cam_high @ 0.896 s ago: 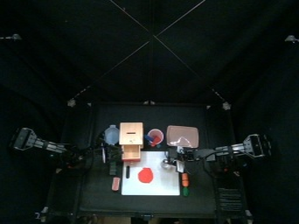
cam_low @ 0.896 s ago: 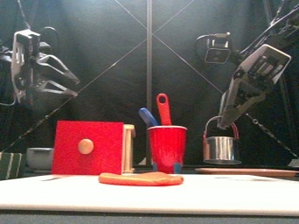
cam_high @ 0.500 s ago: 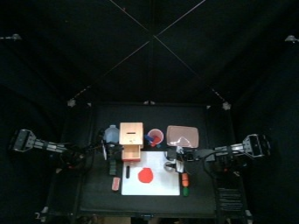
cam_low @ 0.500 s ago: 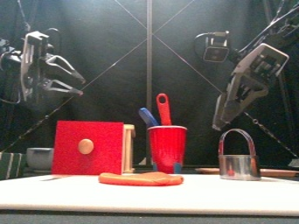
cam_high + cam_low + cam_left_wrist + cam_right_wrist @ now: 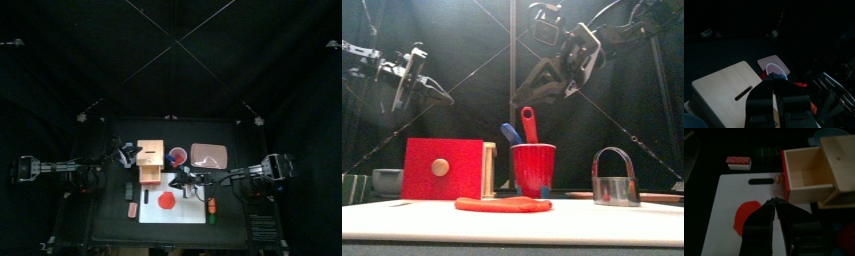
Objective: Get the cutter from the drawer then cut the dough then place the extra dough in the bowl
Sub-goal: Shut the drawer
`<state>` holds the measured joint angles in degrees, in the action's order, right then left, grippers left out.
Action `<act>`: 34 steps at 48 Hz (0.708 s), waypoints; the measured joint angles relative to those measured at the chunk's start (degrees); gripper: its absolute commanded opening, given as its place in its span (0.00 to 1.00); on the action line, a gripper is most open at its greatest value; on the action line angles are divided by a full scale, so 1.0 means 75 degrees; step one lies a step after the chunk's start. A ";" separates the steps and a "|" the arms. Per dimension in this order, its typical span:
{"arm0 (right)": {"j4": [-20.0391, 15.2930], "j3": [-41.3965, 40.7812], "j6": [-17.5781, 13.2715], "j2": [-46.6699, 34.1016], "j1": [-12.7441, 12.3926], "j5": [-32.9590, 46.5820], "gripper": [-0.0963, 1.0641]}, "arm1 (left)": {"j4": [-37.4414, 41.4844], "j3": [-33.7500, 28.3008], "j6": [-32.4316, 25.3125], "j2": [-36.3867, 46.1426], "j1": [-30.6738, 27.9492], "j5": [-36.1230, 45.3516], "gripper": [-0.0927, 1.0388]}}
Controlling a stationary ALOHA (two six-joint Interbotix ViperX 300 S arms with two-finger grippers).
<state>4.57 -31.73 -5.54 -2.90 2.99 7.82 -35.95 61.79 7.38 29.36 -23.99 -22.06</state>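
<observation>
**Item: cutter.** A round metal cutter [image 5: 615, 180] with a wire handle. It stands upright and free on the white board in the front view, at 3 o'clock of the red cup [image 5: 532, 168], with no gripper touching it.

**Item: dough.** A flat red dough [image 5: 168, 200], uncut, on the white board [image 5: 190, 216], at 6 o'clock of the wooden box [image 5: 151, 152].

**Item: drawer.** The drawer [image 5: 807, 175] is pulled out toward the board and looks empty. Its red front [image 5: 446, 169] faces the table's front edge.

**Item: bowl.** A blue-grey bowl [image 5: 386, 181] at 9 o'clock of the box, with no dough to be seen in it.

**Item: right gripper** [image 5: 773, 203]. Raised over the board between the drawer and the dough. Its fingers are together and hold nothing.

**Item: left gripper** [image 5: 775, 83]. Raised over the bowl beside the box. Its fingers also appear together and hold nothing.

**Step in hand (judgement).** The fetching step looks complete, because the cutter is out of the drawer. Cutting has not begun.

**Next move (judgement).**
- One gripper parts its fingers, travels toward 3 o'clock and takes the wire handle.
- It carries the cutter level to a point above the dough and presses it straight down.
- The ring must land wholly inside the dough's edge, so that a rim of extra dough is left for the bowl.
</observation>
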 measured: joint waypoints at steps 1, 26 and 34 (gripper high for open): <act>0.0000 0.0129 0.0000 -0.0117 -0.0012 -0.0047 0.37 | -0.0047 -0.0070 0.0000 -0.0094 -0.0129 0.0105 0.34; 0.0480 0.3152 -0.0012 -0.2461 -0.0047 -0.3105 0.37 | -0.0996 -0.1746 0.0000 -0.2977 -0.1277 0.1266 0.34; 0.0809 0.3762 -0.0035 -0.2777 -0.0047 -0.3820 0.37 | -0.0996 -0.1992 0.0000 -0.3199 -0.1301 0.1699 0.34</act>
<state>10.63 -3.52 -5.80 -23.73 2.64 -20.83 -43.42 46.85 7.38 5.36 -33.75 -9.32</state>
